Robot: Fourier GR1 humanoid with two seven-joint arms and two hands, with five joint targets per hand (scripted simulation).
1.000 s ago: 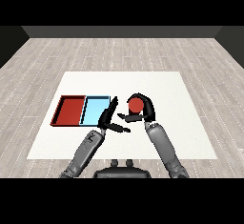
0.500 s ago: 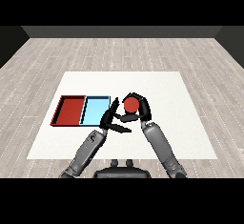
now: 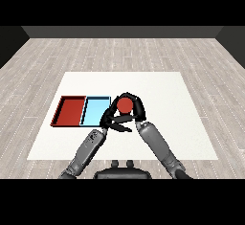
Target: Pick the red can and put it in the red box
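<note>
Lying at the left, the red tray [image 3: 71,112] touched the light blue tray [image 3: 95,110]. Just right, the left hand [image 3: 109,119] spread its straight fingers beside the red can [image 3: 125,105], which the right hand [image 3: 135,107] grasped above the table [image 3: 182,118].

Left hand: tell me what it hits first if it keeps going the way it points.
Probably the red can or the right hand holding it: the left hand points up and to the right, towards them. Depth is unclear.

The red can [image 3: 125,105] is upright, just right of the light blue tray [image 3: 94,112] and red tray [image 3: 71,111].
</note>
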